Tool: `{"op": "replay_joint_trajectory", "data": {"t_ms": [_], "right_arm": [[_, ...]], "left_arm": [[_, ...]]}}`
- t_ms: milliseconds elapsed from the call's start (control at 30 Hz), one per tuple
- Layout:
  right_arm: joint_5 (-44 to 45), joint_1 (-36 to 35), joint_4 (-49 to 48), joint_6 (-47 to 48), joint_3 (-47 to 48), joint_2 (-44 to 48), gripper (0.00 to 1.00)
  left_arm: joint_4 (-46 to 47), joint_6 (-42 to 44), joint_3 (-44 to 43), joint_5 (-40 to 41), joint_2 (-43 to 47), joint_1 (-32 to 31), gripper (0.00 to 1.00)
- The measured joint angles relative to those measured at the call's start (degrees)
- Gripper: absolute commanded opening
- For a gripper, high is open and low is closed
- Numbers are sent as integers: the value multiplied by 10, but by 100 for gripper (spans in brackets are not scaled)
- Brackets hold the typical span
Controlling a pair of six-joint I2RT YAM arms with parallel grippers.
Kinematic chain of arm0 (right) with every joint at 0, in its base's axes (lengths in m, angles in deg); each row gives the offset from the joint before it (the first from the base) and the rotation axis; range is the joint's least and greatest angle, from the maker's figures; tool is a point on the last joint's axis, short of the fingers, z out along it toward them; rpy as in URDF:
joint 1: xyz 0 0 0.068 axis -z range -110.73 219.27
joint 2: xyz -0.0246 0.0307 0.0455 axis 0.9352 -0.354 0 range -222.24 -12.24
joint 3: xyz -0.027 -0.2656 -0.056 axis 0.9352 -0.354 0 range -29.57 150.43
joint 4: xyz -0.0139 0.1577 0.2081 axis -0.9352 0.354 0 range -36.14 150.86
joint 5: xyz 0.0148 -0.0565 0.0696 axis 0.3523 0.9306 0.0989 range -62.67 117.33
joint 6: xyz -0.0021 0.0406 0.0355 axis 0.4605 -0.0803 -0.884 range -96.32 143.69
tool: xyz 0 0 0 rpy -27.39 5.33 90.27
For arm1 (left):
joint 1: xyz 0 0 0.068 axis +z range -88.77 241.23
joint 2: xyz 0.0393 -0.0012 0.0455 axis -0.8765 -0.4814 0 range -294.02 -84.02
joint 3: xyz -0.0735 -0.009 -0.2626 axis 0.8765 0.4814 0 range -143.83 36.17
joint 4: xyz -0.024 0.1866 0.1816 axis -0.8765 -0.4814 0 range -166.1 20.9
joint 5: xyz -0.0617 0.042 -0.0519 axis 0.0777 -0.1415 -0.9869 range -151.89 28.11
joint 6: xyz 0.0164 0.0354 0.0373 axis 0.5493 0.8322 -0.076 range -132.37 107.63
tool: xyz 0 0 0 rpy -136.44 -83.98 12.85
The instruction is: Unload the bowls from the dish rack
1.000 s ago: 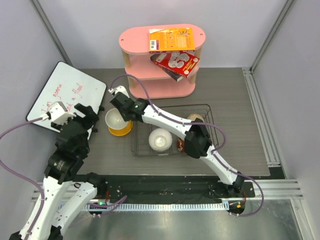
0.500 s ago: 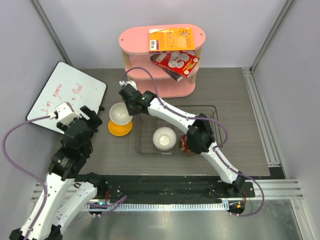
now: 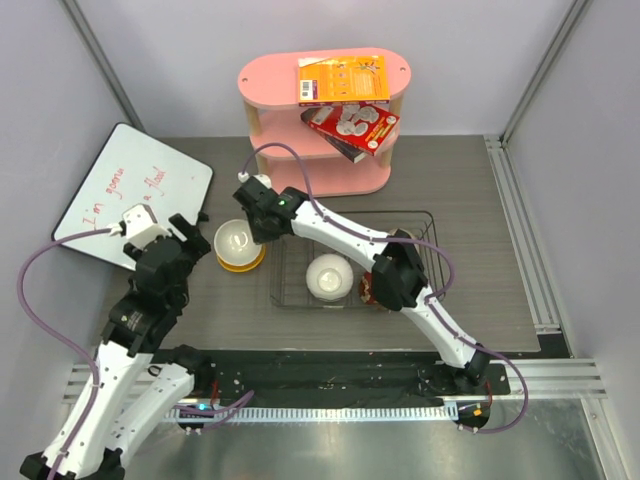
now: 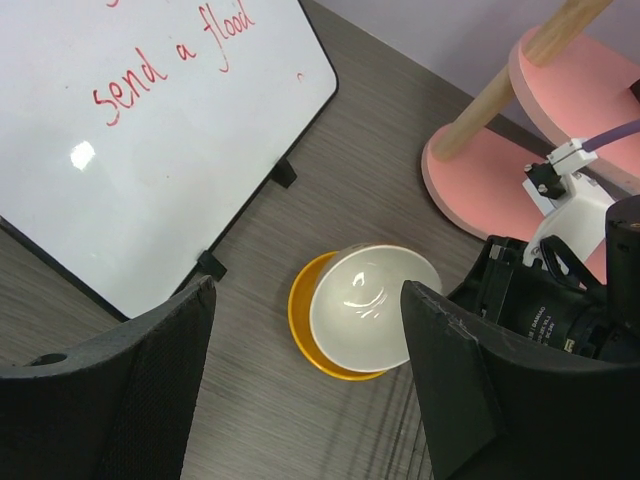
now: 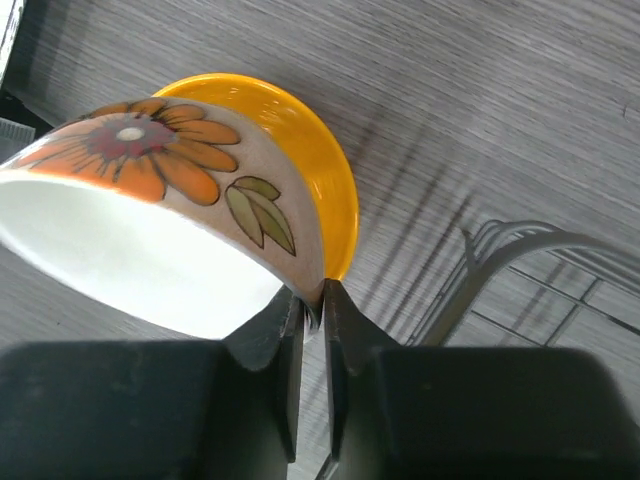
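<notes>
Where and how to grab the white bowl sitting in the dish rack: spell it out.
Pinch the rim of the white bowl, one finger inside and one outside, coming down from above. It sits mouth-up in the dish rack, so the rim is exposed while the wires crowd its sides. The left edge looks freest; the dark red bowl sits close on its right.

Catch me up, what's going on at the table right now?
The right pincer is shut on the rim of the flower-patterned bowl, holding it tilted over the yellow-orange bowl, which sits on the table left of the dish rack. The left pincer is open and empty beside them. A white bowl and a partly hidden dark red bowl are in the rack, not yet unloaded.
</notes>
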Motion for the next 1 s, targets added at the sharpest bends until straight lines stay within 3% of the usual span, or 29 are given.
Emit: {"op": "replay_joint_trajectory", "data": {"t_ms": [133,667,733,900,1000], "right_arm": [[-6,0,-2,-9,0,1,38],[-4,-4,6,-26,-24,57,45],[3,-5,8,-31,-34,89,46],[55,-8,3,-35,-109,220,64],[104,-7,-1,-30,-192,325,64]], "left_arm": [[0,-7,1,-7,-11,0,75],[21,-7,33,-38,-10,0,76],[27,-6,39,-44,-9,-1,76],[43,5,52,-57,-6,-4,76],[58,15,60,-74,-8,-6,76]]}}
